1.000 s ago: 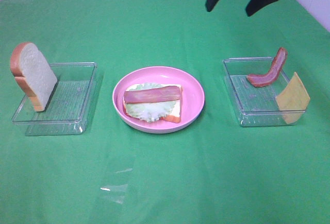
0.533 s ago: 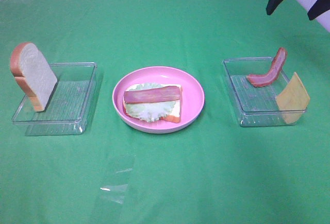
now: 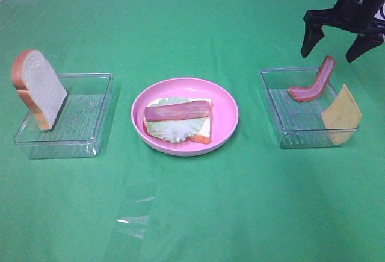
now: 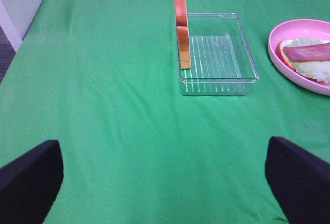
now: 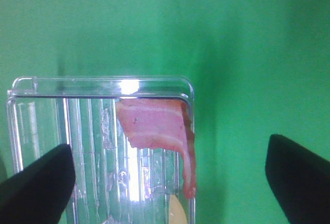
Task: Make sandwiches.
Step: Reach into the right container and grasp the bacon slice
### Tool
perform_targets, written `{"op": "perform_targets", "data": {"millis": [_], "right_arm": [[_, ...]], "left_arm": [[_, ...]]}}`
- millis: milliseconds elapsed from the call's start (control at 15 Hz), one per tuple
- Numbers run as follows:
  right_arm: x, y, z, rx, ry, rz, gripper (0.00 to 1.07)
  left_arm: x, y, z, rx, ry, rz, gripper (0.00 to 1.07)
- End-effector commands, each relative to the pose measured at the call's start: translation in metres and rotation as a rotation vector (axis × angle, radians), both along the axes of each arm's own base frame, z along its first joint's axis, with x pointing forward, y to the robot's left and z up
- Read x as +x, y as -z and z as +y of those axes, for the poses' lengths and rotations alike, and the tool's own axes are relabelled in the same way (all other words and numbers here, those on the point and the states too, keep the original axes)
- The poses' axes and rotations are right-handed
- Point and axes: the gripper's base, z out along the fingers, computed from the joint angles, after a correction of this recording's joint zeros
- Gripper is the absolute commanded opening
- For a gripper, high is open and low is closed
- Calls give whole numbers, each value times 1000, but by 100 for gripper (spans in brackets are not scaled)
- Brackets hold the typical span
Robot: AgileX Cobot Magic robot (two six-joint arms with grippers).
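right gripper [image 3: 328, 52] is wide open and holds nothing. It hovers over the far edge of the right tray [image 3: 283, 137], just above the spare bacon [image 3: 311, 87] leaning on that tray's far wall. Cheese [image 3: 341, 112] leans at the same tray's near right corner.

left gripper [image 4: 164, 183] is wide open too, nothing in it, over bare cloth [image 4: 113, 121], well apart from the left tray [image 4: 248, 77]. Bread slices [image 3: 39, 90] stand upright at the left tray's outer end.

sandwich [image 3: 204, 134] sits in the plate [image 3: 228, 108] between the trays: bread base, lettuce [image 3: 171, 131], bacon strip [image 3: 177, 111] as top layer.
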Motion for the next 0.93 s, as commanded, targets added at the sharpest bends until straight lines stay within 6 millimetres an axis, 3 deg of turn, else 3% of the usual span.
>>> {"op": "perform_targets", "data": {"millis": [67, 333, 667, 933], "right_arm": [[-11, 12, 0, 7, -27, 148, 96], [-10, 21, 1, 16, -23, 167, 89], [-10, 21, -1, -7, -1, 172, 57], [-10, 21, -2, -16, 24, 175, 47]], "left_arm": [[-2, 0, 0, -1, -2, -22, 98], [-2, 0, 0, -1, -2, -22, 98], [-2, 0, 0, -1, -2, -22, 98], [-2, 0, 0, -1, -2, -22, 98]]}}
